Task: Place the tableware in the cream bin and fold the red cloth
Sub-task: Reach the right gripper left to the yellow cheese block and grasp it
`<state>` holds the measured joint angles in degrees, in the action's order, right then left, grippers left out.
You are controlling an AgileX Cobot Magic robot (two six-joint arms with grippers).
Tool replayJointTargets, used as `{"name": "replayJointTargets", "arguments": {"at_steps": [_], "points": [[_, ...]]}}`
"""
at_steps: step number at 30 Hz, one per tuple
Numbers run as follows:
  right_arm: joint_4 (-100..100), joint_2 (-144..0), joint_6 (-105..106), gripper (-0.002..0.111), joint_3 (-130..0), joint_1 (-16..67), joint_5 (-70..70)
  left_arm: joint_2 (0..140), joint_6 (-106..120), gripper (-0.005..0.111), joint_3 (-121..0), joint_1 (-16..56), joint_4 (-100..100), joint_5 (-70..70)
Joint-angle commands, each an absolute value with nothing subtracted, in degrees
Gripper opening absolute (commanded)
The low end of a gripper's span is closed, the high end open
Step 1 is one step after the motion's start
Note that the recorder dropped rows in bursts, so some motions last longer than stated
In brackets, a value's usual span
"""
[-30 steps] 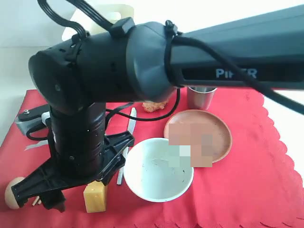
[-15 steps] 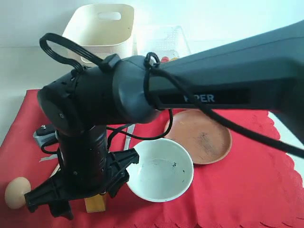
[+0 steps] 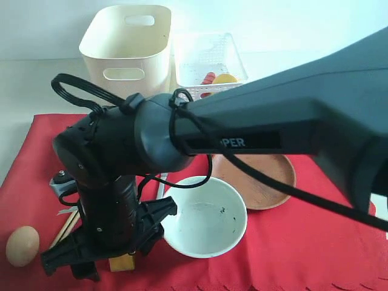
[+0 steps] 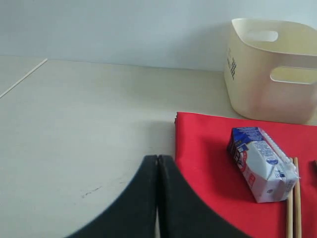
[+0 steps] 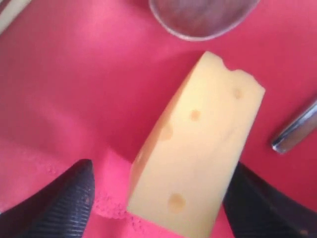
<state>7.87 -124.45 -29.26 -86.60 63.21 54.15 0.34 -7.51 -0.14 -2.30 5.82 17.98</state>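
We see the right claw [image 5: 161, 201] low over the near edge of the red cloth [image 3: 315, 242]. Its two dark fingers [image 5: 64, 203] are spread wide, with a wedge of cheese [image 5: 198, 144] between them. One finger stands clearly apart from the cheese. The other sits close against its far side, and we cannot tell whether it touches. The cheese lies on the cloth, just beside the white bowl [image 3: 203, 224], and the end of a metal knife [image 5: 294, 131] shows near it.

The right arm [image 3: 254, 139] reaches across the middle of the exterior view and hides much of the cloth. The bowl stands upright and looks empty. The brown plate [image 3: 267, 182] lies flat just behind it, partly covered by the arm. An egg [image 3: 22, 245] rests near the cloth's left edge.

The left claw [image 4: 157, 198] is pressed together and holds nothing. It hangs over the bare desk [image 4: 89, 114], beside the corner of the cloth. A milk carton [image 4: 261, 163] lies on its side there, with the chopsticks [image 4: 293, 198] next to it.

The cream bin [image 3: 124, 48] stands on the desk behind the cloth. A white basket [image 3: 209, 57] is just beside it and holds something red and something yellow. The cloth is spread flat, not folded.
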Motion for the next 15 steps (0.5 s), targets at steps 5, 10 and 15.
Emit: {"name": "replayJointTargets", "arguments": {"at_steps": [5,10,15], "points": [[3.73,-124.26,-29.14,0.045,-86.46,63.29,52.51,0.0,-7.51,0.0,0.0,-2.33,5.77,17.89],[3.62,-124.26,-28.51,0.021,-86.46,63.29,52.22,0.0,-7.51,0.0,0.0,-2.33,5.77,17.89],[3.62,-124.26,-25.57,0.0,-86.46,63.29,52.11,0.0,-7.51,0.0,0.0,-2.33,5.77,17.89]]}}
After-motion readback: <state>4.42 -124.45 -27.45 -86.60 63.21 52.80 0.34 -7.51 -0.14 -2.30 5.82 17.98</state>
